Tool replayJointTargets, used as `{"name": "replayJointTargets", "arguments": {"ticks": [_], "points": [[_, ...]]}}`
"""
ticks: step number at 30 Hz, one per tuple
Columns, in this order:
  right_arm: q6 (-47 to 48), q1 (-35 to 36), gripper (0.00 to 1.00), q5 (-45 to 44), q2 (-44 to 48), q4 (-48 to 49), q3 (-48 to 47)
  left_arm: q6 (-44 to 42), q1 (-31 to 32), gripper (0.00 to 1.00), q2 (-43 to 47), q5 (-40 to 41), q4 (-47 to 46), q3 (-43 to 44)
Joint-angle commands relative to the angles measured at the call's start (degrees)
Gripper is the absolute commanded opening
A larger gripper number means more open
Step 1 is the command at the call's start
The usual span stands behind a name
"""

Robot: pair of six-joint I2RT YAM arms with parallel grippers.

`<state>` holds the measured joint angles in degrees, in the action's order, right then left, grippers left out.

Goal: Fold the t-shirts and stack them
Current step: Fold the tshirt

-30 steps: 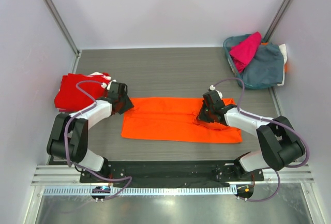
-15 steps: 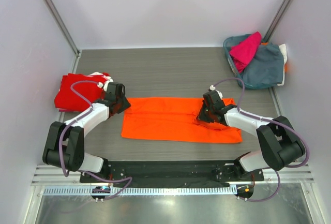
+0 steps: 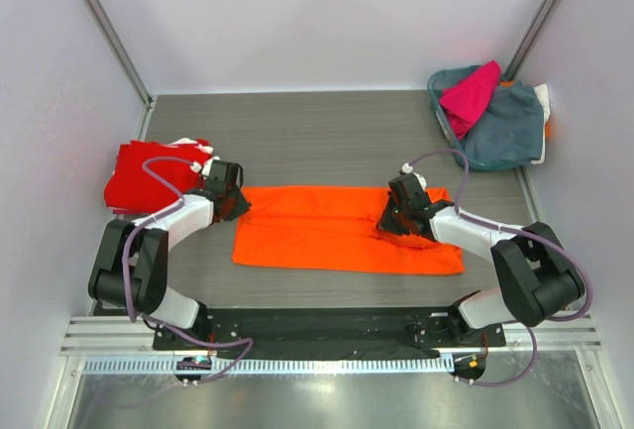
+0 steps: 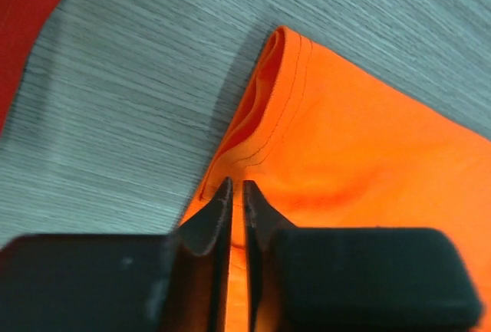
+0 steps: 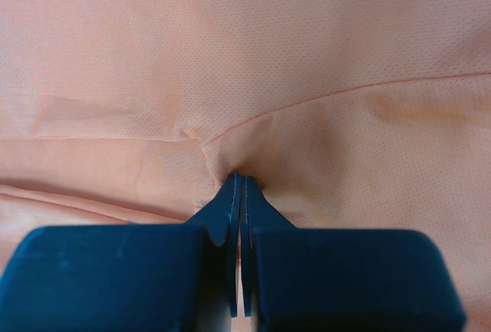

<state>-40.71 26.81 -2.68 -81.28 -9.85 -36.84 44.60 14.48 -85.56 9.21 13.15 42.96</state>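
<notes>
My right fingers [image 5: 232,186] are pressed together with no gap, and the orange cloth puckers into a small gathered fold right at their tips, so they are clamped on the orange t-shirt [image 3: 337,233]. A seam line runs off from that pinch toward the right of the wrist view.

My left fingers [image 4: 228,194] stand almost together, with only a thin slit between them. Their tips sit at the shirt's left edge, just below a doubled, stitched hem that curls up off the surface [image 4: 115,102]. I cannot tell from here whether any cloth is caught in that slit or whether the tips merely rest against the edge.

From above, the orange t-shirt lies spread in a long flat band across the middle of the surface, between the two arms. The left fingers are at its far-left corner and the right fingers are over its right part, about midway between the back and front edges. Both arms reach in low from the near edge.

The red t-shirt [image 3: 139,176] lies bunched at the left side of the surface, just beyond the left wrist and apart from the orange one. At the far right corner a basket [image 3: 437,102] holds the magenta t-shirt [image 3: 471,92], draped on top of blue-grey cloth [image 3: 510,127].
</notes>
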Motion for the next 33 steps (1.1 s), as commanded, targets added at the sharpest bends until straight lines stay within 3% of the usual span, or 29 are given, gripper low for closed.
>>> {"name": "replayJointTargets", "arguments": {"ticks": [1,2,10,13,14,17,33], "points": [[0.02,0.17,0.01,-1.63,0.77,1.67,0.19,-1.09,-0.33,0.08,1.09,1.42,0.12,0.02],[0.02,0.17,0.01,-1.80,0.77,1.59,0.28,-1.27,-0.33,0.01,1.71,1.60,0.73,-0.07],[-0.16,0.17,0.01,-1.89,0.85,1.67,0.63,-2.94,-0.33,0.00,8.21,3.35,6.36,0.46],[-0.25,0.17,0.01,-1.98,1.03,1.76,0.89,-2.85,-0.33,0.14,9.27,1.69,6.19,-0.24],[-0.16,0.17,0.01,-1.98,0.94,1.76,0.89,-2.94,-0.33,0.27,9.01,0.99,6.10,-0.16],[-0.16,0.26,0.01,-1.89,0.94,1.67,0.89,-3.64,-0.33,0.39,7.69,-2.26,5.58,0.37],[0.01,0.17,0.02,-1.89,0.59,1.85,0.89,-5.14,1.60,0.37,4.35,-3.68,4.43,-2.09]]}}
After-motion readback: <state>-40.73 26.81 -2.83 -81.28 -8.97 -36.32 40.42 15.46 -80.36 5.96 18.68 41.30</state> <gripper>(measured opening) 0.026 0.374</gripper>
